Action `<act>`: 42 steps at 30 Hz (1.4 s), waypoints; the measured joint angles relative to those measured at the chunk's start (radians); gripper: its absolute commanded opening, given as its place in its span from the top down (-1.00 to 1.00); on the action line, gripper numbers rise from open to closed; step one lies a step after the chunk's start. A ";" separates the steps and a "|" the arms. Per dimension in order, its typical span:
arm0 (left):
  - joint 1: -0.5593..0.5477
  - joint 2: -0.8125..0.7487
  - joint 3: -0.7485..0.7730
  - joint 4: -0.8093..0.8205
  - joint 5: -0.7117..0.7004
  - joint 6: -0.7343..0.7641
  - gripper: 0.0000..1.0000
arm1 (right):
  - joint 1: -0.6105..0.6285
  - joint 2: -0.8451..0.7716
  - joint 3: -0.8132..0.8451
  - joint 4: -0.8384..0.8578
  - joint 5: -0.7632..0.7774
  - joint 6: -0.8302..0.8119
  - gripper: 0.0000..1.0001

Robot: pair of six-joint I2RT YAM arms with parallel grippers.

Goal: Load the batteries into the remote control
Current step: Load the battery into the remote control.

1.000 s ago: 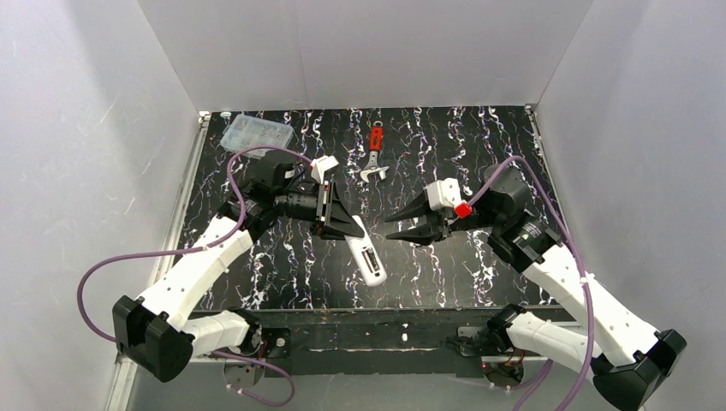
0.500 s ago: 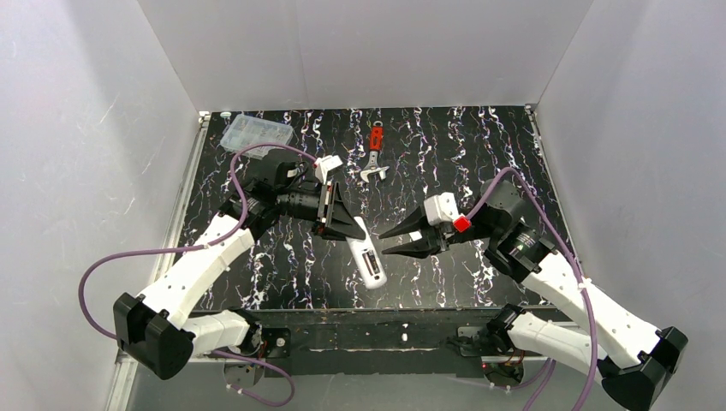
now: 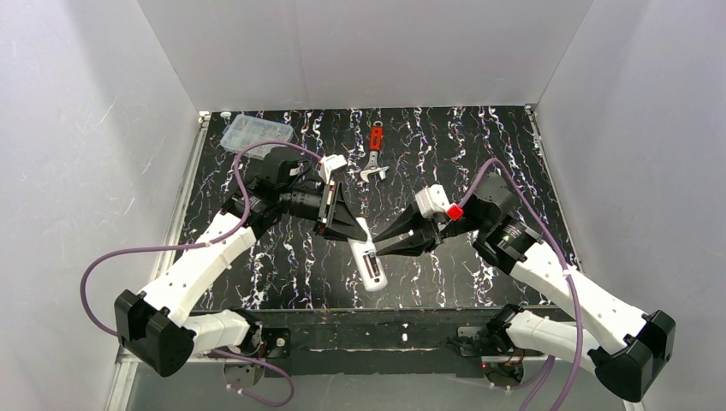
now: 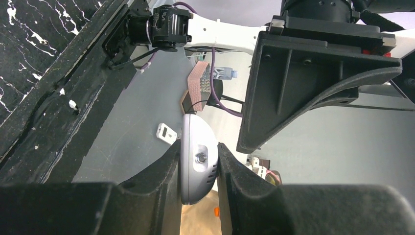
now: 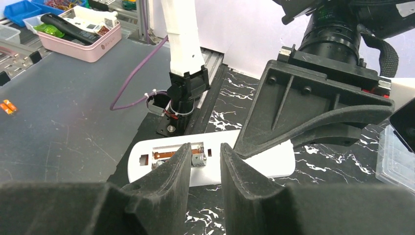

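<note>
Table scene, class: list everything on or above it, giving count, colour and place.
remote: one, white, mid-table, recess showing
small cylinder: one, grey, perhaps a battery, at the recess
wrench: one, red-handled, far middle
box: one, clear, far left corner
table: one, black with white veins
left fingers: two, black, shut on remote
right fingers: two, black, apart, at the recess

Left gripper (image 3: 353, 229) is clamped tight on the remote (image 3: 371, 267), arm stretched in toward the middle. Right gripper (image 3: 377, 248) points at it from the other side, its 2 fingers (image 5: 166, 178) a little apart.
</note>
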 measured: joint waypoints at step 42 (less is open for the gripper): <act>-0.002 0.004 0.010 -0.005 -0.004 0.014 1.00 | 0.034 0.028 0.025 -0.086 0.045 -0.037 0.43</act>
